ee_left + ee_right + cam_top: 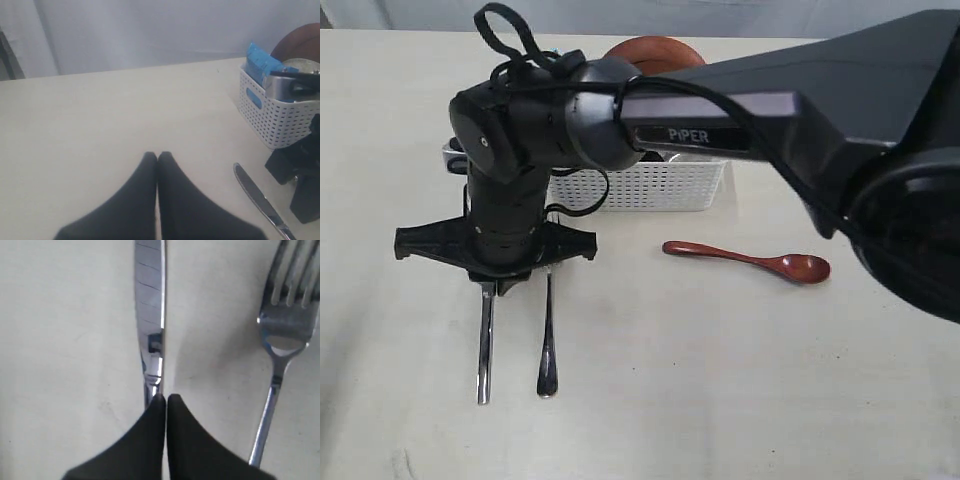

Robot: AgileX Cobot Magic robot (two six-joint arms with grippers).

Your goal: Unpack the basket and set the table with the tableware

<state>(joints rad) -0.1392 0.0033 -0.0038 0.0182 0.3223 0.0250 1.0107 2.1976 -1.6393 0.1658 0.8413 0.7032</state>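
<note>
A steel knife (485, 345) and a steel fork (548, 345) lie side by side on the table (720, 400), left of centre. My right gripper (492, 286) has reached across and points down over them. Its fingers are shut, with the tips (166, 397) right over the knife (150, 315), and the fork (282, 330) lies beside. The dark red spoon (750, 262) lies to the right. The white basket (650, 185) stands behind, with the brown plate (655, 52) at its far side. My left gripper (157, 155) is shut and empty over bare table.
The basket (275, 117) holds a blue chip bag (262, 62). The right arm's black body (800, 110) spans the upper right of the exterior view and hides part of the basket. Chopsticks and bowl are out of sight.
</note>
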